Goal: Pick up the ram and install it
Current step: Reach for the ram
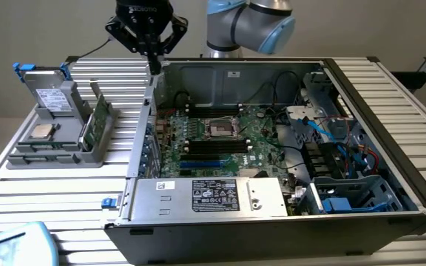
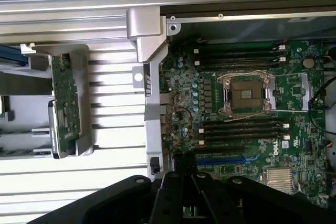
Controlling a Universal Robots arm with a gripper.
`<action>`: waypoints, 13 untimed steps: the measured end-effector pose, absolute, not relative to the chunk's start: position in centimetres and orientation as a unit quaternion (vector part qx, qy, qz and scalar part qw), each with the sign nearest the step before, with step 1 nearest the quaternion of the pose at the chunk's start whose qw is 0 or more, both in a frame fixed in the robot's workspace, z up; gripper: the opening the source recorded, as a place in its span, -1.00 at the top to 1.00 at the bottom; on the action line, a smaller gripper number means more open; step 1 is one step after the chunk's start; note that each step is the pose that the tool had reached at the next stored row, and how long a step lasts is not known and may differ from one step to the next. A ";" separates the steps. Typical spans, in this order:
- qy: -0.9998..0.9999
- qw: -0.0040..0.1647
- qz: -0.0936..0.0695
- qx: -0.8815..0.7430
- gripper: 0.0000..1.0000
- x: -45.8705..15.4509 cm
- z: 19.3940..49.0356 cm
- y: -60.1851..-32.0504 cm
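Note:
The ram (image 1: 97, 115) is a thin green stick standing on its edge in a grey holder (image 1: 57, 158) on the slatted table, at the exterior view's left of the open computer case. In the wrist view the ram (image 2: 65, 103) lies along the same holder. My gripper (image 1: 155, 65) hangs shut and holds nothing, above the case's back corner on the exterior view's left side and well above the ram. Its black fingers (image 2: 173, 190) meet over the motherboard's edge. Black memory slots (image 2: 241, 128) run beside the processor socket (image 2: 247, 93) on the green motherboard (image 1: 261, 133).
A silver processor chip (image 1: 41, 131) and a drive caddy with blue tabs (image 1: 50, 94) sit in the grey holder. The case wall (image 1: 142, 127) stands between holder and motherboard. A power supply (image 1: 213, 195) fills the case front; cables (image 1: 331, 144) crowd the exterior view's right.

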State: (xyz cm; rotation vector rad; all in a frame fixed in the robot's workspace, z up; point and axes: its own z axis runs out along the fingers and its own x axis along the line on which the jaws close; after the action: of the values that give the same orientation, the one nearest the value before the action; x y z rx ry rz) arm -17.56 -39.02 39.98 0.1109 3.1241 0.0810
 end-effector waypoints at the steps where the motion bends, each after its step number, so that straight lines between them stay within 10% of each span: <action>1: 0.999 0.007 0.026 0.036 0.79 -18.0 40.0 -39.0; 13: 0.999 -0.001 0.030 0.036 0.79 -23.5 39.8 -38.7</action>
State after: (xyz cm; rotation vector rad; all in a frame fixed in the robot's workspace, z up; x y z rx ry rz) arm -23.50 -38.67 39.77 0.1124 3.1394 0.0950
